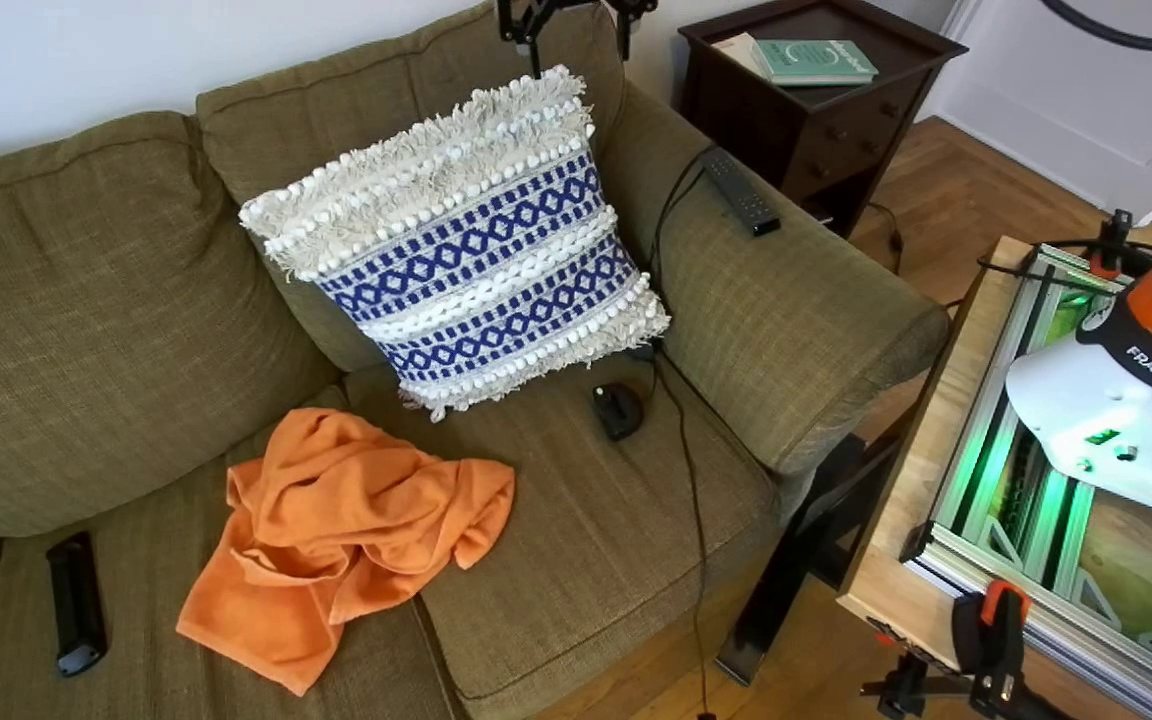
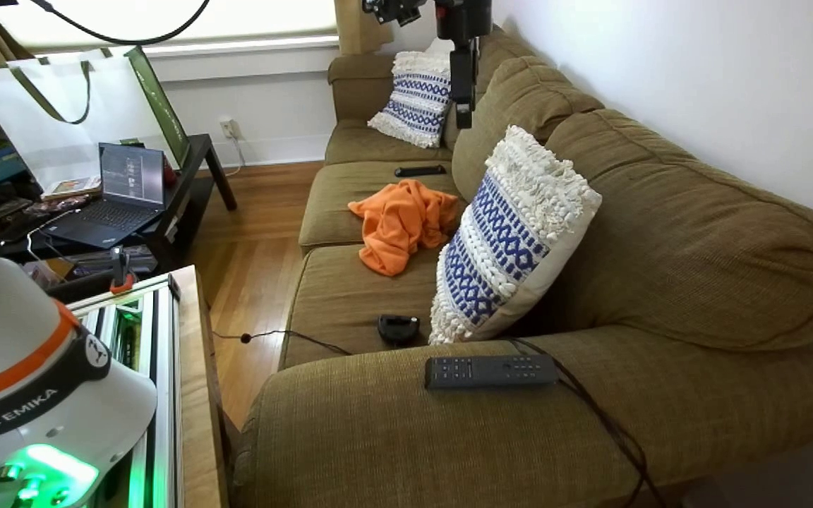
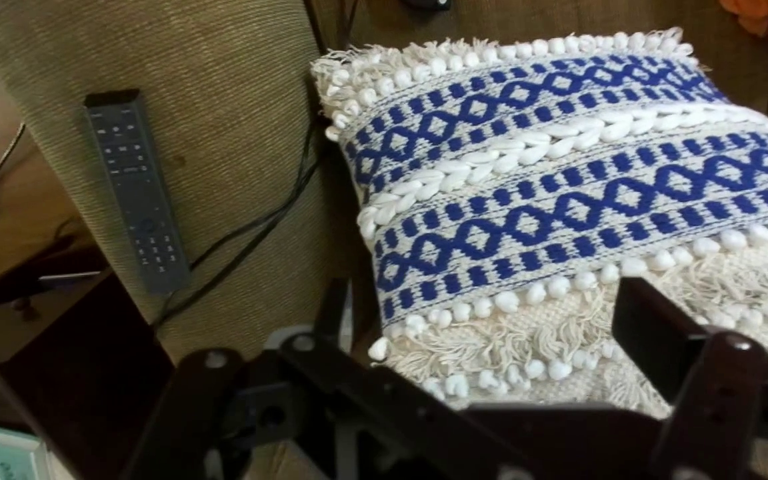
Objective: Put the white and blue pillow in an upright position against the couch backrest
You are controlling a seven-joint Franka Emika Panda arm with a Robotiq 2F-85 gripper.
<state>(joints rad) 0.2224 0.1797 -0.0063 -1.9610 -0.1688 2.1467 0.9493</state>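
Note:
The white and blue pillow stands on its lower edge on the couch seat, tilted back toward the couch backrest, with its banded face outward. Seen along the couch, the pillow slants, its fringed top nearer the backrest; whether they touch is unclear. My gripper hangs above the pillow's top corner by the armrest, its jaws wide apart. In the wrist view nothing is held between the gripper's fingers, and the pillow's fringed top lies beyond them.
A remote and cables lie on the armrest. On the seat are an orange cloth, a small black device and a long black object. A similar pillow rests at the far end. A side table stands beyond the armrest.

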